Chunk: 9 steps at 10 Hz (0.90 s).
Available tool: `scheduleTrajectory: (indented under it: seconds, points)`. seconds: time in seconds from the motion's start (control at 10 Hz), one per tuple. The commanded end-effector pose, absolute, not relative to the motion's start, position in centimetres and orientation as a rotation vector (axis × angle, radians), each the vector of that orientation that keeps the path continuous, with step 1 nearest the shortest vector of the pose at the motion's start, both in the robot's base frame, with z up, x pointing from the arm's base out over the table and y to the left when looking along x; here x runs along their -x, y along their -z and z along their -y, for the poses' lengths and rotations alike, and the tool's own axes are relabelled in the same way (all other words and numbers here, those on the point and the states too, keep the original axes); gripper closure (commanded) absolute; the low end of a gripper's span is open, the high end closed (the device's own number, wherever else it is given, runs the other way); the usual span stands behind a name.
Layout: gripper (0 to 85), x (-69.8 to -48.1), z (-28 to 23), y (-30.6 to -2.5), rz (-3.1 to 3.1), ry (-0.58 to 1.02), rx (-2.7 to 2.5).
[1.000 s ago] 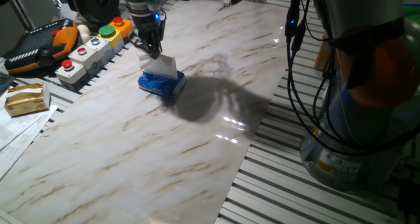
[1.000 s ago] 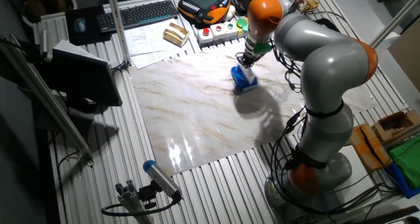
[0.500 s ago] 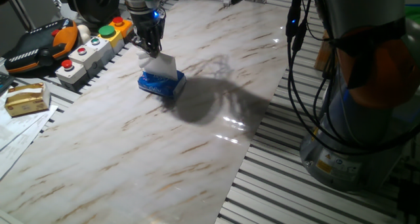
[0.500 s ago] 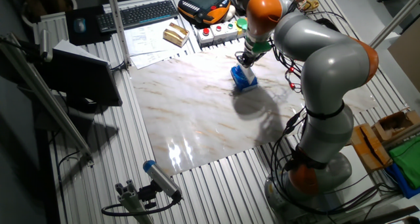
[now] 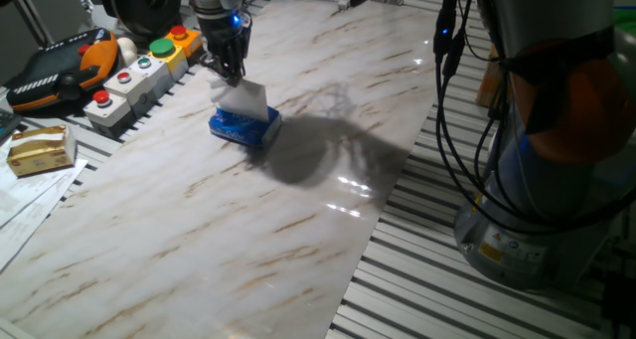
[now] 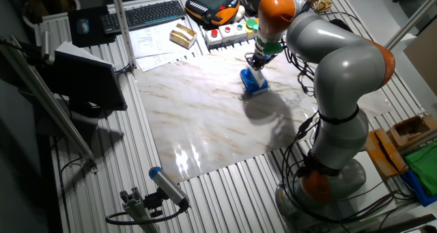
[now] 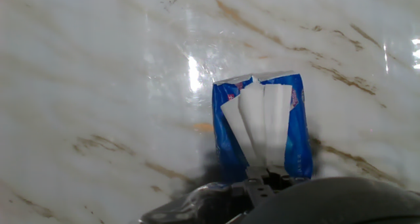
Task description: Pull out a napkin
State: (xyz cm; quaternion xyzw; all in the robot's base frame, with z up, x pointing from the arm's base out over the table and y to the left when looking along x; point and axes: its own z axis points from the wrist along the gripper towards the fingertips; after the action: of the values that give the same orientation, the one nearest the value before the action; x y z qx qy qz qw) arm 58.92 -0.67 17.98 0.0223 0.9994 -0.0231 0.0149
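Observation:
A blue tissue pack lies on the marble table top, also in the other fixed view and in the hand view. A white napkin rises out of the pack's top, partly drawn out; it also shows in the hand view. My gripper is just above the pack, shut on the napkin's upper end. In the hand view the fingers pinch the napkin at the bottom edge of the frame.
A box with red and green buttons stands left of the pack. A teach pendant, a small gold-and-white packet and paper sheets lie at the left edge. The robot's base and cables stand at the right.
The gripper has risen very slightly with the napkin in it. The pack has not moved.

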Motion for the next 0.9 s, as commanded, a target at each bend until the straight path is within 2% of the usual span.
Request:
scheduleTrajectory:
  seconds: [0.0,0.6,0.8]
  points:
    - [84.3,-58.87,0.68,-18.05,-3.111,0.073,-0.070]
    - [84.3,-58.86,0.77,-18.35,-3.076,0.131,-0.021]
    - [84.3,-58.86,0.77,-18.35,-3.047,0.048,-0.009]
